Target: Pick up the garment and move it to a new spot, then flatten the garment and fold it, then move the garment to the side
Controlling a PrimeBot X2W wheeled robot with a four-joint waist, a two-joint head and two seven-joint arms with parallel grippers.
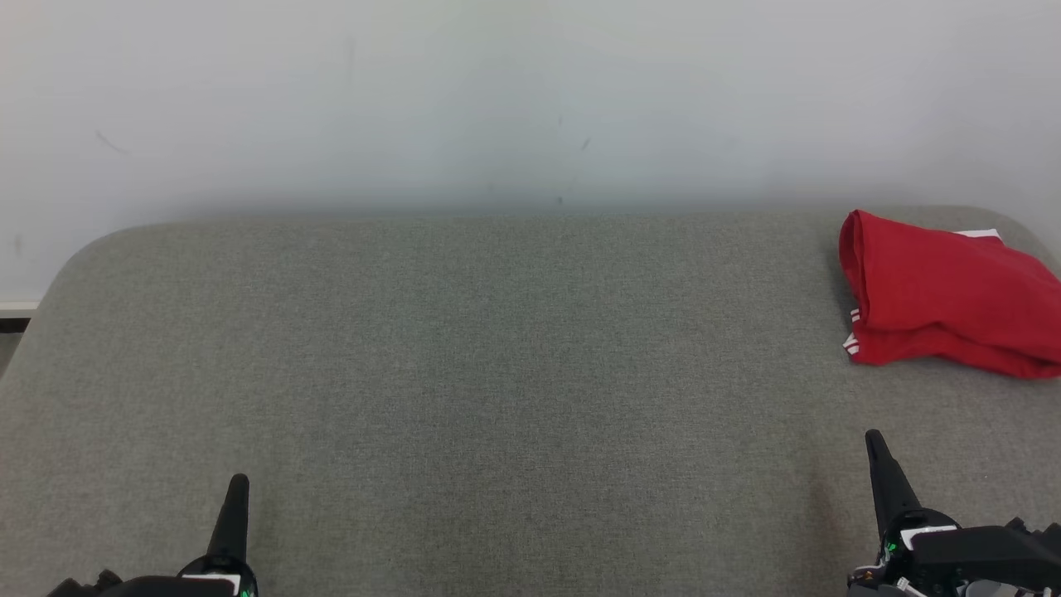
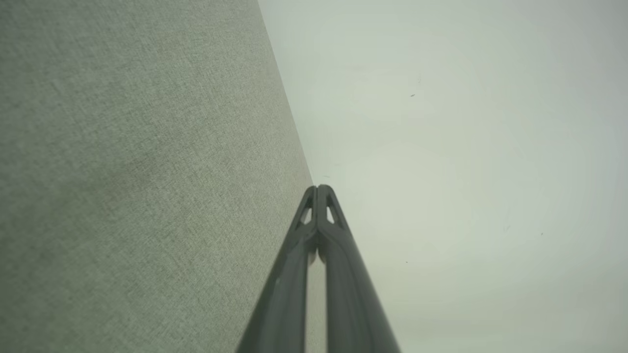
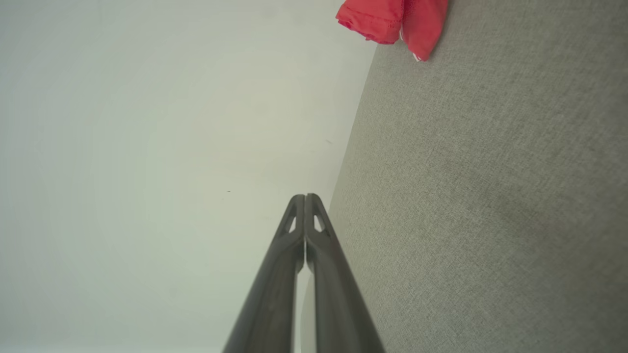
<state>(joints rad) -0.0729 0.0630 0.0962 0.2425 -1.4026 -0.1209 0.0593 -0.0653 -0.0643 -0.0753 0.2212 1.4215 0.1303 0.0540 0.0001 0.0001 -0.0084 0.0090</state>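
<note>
Fabric, grey and finely woven, covers the whole surface (image 1: 497, 373), which is wide and has rounded corners at the far left and the far right. Its far edge lies against a pale, almost white wall (image 1: 497, 99). The wall is plain, with only a few small dark marks and thin scratches on it. At the left edge of the head view, below the wall, a narrow light strip and a little dark floor are visible beside the corner of the surface. The garment (image 1: 945, 298) is red with thin white stripes at one hem, and it lies folded up in a compact bundle at the far right corner of the surface, close to the wall; its right part is cut off by the edge of the picture. The left gripper (image 1: 239, 481) is at the near left, above the fabric, with its two dark fingers pressed together and nothing between them. The right gripper (image 1: 872, 439) is at the near right, also closed and empty, well apart from the garment and nearer to the robot than it.
</note>
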